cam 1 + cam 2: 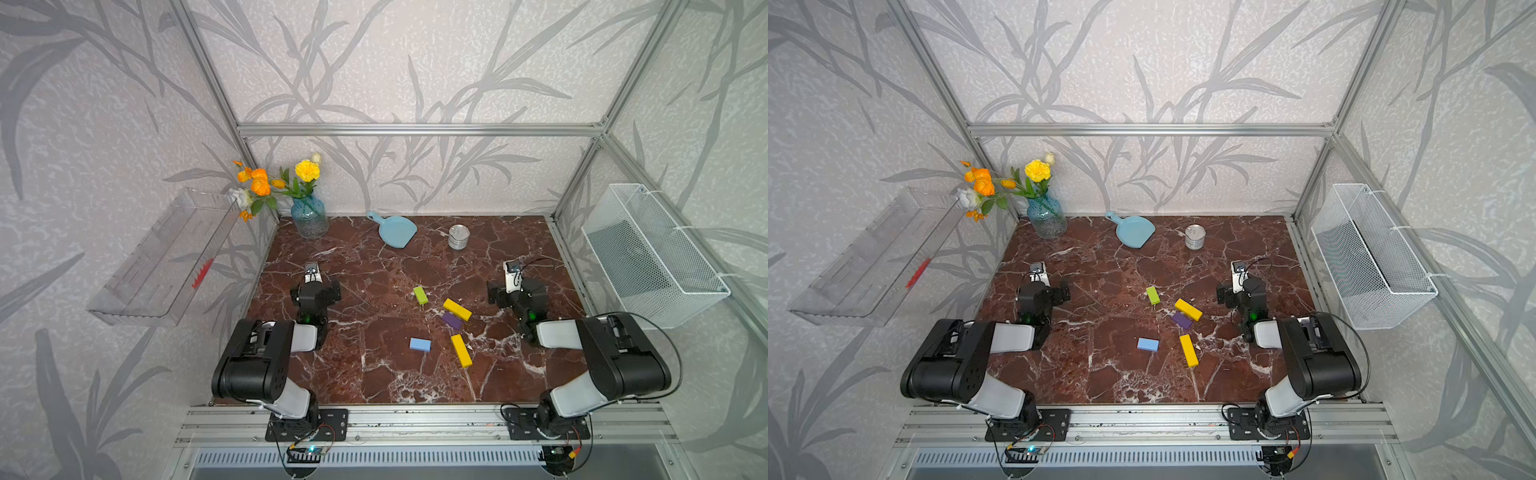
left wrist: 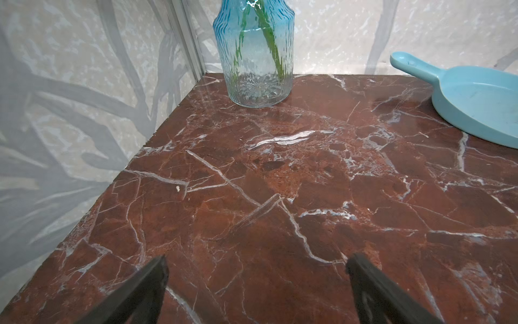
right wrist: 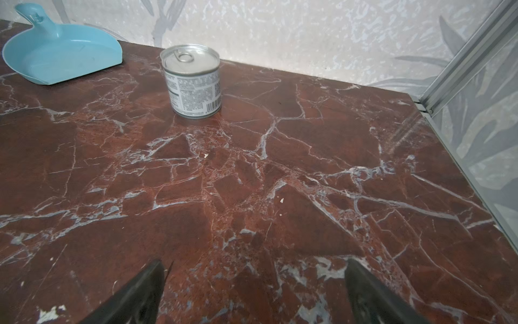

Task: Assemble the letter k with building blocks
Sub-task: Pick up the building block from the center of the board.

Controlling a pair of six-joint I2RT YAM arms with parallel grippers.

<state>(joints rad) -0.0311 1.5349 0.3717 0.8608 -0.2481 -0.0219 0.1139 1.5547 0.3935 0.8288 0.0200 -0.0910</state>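
Open left hand [image 2: 258, 258], open right hand [image 3: 255, 261]; building blocks [image 1: 451, 321] scattered apart, nearer right hand

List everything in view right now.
Yellow bars: two, yellow, table centre-right.
Green block: one, lime, behind them.
Purple block: one, purple, between the bars.
Blue block: one, light blue, left of nearer bar.
Dustpan: one, light blue, back.
Tin can: one, silver, back right.
Vase: one, blue glass with flowers, back left corner.
Tray: one, clear, left wall.
Basket: one, white mesh, right wall.
Left gripper: one, black, open, empty.
Right gripper: one, black, open, empty.
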